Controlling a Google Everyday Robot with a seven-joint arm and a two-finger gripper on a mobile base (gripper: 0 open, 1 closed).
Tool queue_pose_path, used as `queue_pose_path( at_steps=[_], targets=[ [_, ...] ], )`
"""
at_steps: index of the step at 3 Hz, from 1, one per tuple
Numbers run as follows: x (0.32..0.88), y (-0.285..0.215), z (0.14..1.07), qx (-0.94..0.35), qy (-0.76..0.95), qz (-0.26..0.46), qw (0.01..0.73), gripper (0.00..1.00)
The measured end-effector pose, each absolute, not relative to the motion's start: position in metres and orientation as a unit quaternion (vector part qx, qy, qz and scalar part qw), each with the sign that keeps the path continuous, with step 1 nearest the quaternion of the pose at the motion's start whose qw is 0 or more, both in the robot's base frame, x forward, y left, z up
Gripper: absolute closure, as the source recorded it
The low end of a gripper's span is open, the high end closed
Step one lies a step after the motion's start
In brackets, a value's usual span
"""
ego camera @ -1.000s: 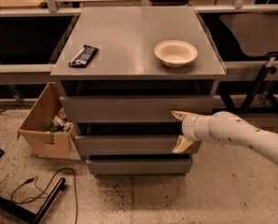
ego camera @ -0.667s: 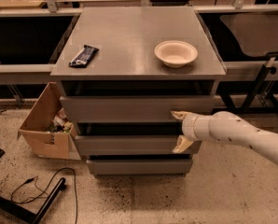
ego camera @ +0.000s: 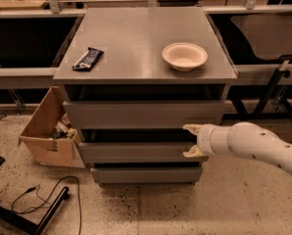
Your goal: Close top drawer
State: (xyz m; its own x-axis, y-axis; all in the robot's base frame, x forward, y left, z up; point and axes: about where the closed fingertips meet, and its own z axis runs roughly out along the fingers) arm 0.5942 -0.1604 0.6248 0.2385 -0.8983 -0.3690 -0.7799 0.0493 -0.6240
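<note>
The top drawer (ego camera: 141,113) is the uppermost of three grey drawers in a grey cabinet. It stands pulled out a little, with a dark gap above its flat front. My gripper (ego camera: 191,141) is at the end of a white arm coming in from the right. It sits just below the top drawer's right end, in front of the middle drawer (ego camera: 136,152). Its two pale fingertips (ego camera: 190,129) are spread apart, one above the other, and hold nothing.
A white bowl (ego camera: 184,56) and a dark snack packet (ego camera: 87,58) lie on the cabinet top (ego camera: 136,38). An open cardboard box (ego camera: 48,131) with clutter stands on the floor at the cabinet's left. Cables (ego camera: 43,199) lie on the floor at lower left. Benches flank both sides.
</note>
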Motion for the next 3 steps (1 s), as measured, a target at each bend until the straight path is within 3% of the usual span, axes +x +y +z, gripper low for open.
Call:
queue_pose_path(
  at_steps=[1, 2, 3],
  targets=[
    [0.520, -0.165, 0.639, -0.712, 0.624, -0.057, 0.315, 0.65],
    [0.483, -0.178, 0.726, -0.700, 0.665, -0.075, 0.249, 0.94],
    [0.481, -0.184, 0.823, -0.693, 0.670, -0.153, 0.218, 0.80]
  ],
)
